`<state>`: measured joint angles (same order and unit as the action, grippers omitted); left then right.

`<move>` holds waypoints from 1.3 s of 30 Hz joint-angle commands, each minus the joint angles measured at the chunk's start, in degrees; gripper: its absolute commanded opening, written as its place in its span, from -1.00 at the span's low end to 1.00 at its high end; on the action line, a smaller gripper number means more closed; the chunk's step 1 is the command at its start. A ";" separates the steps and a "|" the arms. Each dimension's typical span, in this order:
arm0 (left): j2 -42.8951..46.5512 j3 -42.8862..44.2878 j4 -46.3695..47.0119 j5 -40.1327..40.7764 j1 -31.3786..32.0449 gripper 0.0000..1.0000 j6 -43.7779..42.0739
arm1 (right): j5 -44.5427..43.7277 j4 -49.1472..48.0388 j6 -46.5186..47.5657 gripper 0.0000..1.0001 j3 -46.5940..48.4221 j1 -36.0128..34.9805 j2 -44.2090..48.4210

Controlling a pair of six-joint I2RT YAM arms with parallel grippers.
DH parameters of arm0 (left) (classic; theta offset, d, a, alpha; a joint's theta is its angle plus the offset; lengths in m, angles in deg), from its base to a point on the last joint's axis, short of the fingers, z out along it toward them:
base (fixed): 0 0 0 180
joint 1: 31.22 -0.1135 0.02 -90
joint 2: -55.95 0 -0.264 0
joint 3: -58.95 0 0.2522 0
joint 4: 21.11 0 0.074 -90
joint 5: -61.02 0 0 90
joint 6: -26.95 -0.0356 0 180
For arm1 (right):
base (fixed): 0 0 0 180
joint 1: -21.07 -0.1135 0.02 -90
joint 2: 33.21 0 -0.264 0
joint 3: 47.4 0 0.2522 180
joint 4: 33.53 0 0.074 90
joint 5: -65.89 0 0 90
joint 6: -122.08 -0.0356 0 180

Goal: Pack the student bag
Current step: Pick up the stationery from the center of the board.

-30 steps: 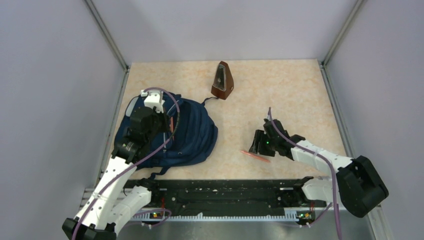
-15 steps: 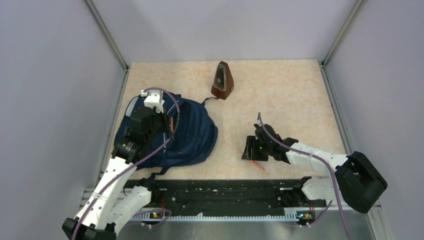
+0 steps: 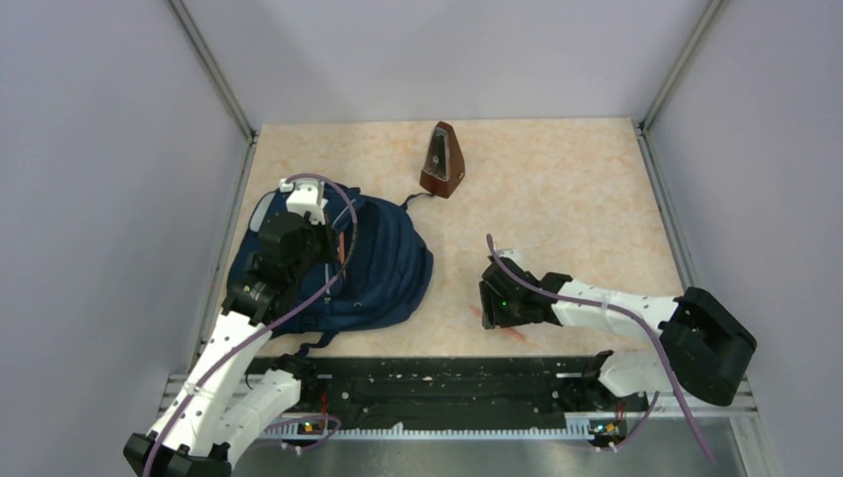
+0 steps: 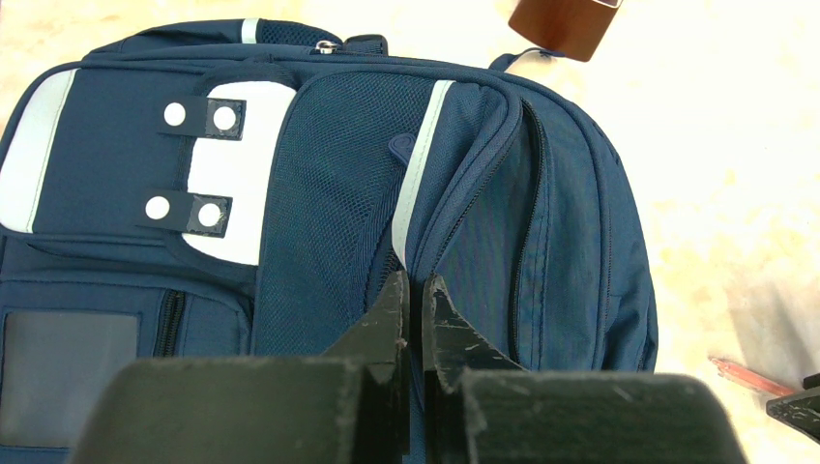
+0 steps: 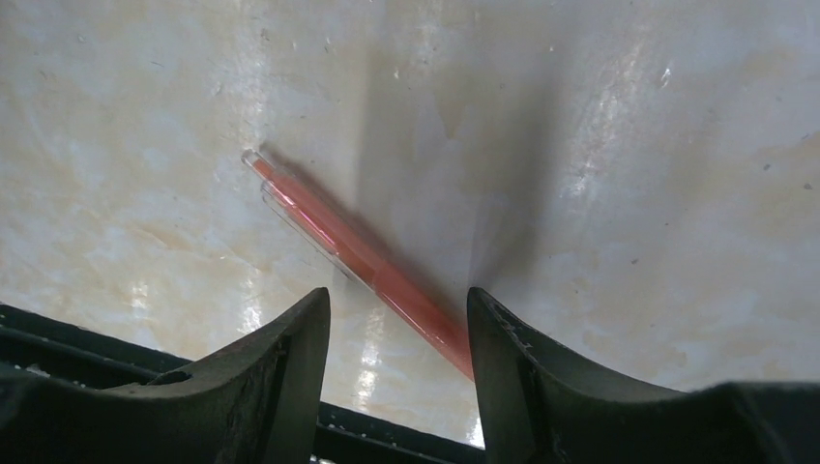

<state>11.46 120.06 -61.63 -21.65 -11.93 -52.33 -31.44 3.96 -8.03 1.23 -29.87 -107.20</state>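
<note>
The student bag (image 3: 383,268), navy with light-grey stripes, lies flat on the left of the table; it fills the left wrist view (image 4: 319,193). My left gripper (image 3: 333,248) (image 4: 414,285) is over the bag, shut with its tips pinched on the fabric edge beside the main zipper. A red pen (image 3: 500,325) (image 5: 358,256) lies slantwise on the table near the front edge, and it also shows at the lower right of the left wrist view (image 4: 749,375). My right gripper (image 3: 489,303) (image 5: 396,304) hangs low over the pen, open, with a finger on either side of the pen's near end.
A brown wooden metronome (image 3: 441,159) (image 4: 566,14) stands at the back, just beyond the bag's top. A black rail (image 3: 447,383) (image 5: 97,338) runs along the table's near edge, close below the pen. Grey walls enclose the table on three sides.
My right gripper has moved toward the near edge and a little left, ending over the red pen. The left gripper and the bag have not moved.
</note>
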 commanded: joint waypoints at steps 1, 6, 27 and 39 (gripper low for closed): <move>1.71 0.99 4.53 1.30 -0.04 -1.00 -0.88 | -3.20 6.08 3.12 0.07 1.86 -1.07 -0.45; 1.96 1.03 4.52 1.35 0.02 -1.00 -0.83 | -3.57 6.33 4.12 -0.04 1.36 -2.03 -1.05; 2.23 1.03 4.52 1.89 0.04 -1.00 -0.88 | -10.02 7.73 1.80 -1.00 7.93 -7.26 -7.18; 2.74 0.72 5.10 1.09 0.04 -1.00 -0.96 | -2.16 2.38 5.39 -1.00 27.02 -7.27 -4.65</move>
<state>11.99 120.06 -61.78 -21.63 -11.93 -52.35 -38.06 12.16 -4.52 22.02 -36.53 -113.56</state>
